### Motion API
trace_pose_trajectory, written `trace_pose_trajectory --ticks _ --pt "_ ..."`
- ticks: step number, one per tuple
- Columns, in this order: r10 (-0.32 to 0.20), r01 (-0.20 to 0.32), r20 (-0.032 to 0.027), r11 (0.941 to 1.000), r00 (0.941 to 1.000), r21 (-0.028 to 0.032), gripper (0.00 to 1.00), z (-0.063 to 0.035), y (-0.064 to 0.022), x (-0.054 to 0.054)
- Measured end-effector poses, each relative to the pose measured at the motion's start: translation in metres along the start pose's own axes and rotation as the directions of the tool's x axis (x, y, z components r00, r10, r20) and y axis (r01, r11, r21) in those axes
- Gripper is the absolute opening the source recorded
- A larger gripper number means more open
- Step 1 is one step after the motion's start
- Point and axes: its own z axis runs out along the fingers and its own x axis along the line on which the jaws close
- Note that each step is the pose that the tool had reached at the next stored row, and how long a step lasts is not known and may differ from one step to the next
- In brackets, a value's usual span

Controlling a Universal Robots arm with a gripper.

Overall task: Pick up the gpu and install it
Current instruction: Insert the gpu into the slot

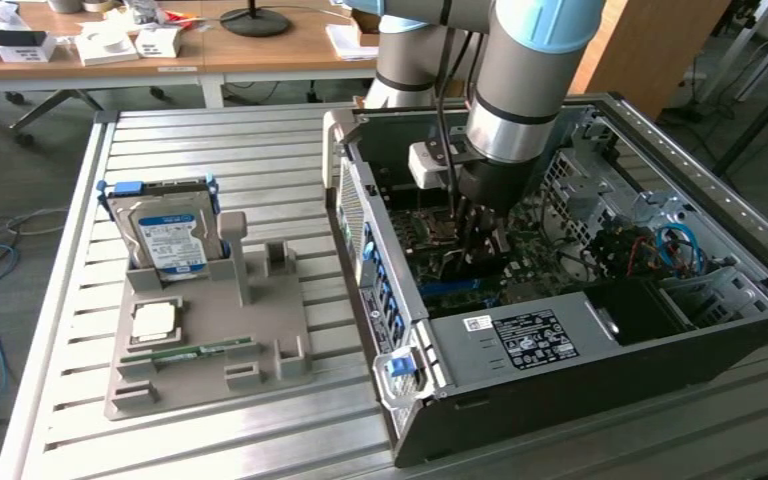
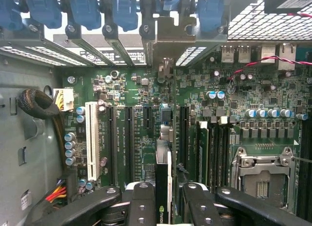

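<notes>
Gripper [image 2: 165, 206] clamped on gpu [image 2: 163, 174], card edge-on betw. fingers [image 2: 141, 206], inside case [image 1: 558, 410], just above mobo [image 2: 146, 138]. Seated in a slot or not: can't tell. To do it well: keep card upright & parallel w/ slot, bracket end toward rear blue latches [image 2: 85, 11], press straight down, even force, no twist.

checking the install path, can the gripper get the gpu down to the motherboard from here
Probably yes. The gripper holds the gpu edge-on inside the open case, right above the motherboard, and nothing shows between card and board.
</notes>
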Motion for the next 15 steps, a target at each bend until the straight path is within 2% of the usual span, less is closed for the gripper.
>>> trace_pose_trajectory --ticks 15 --pt "0.000 0.000 0.0002 1.0000 1.0000 0.0001 0.26 0.0010 0.0003 0.0014"
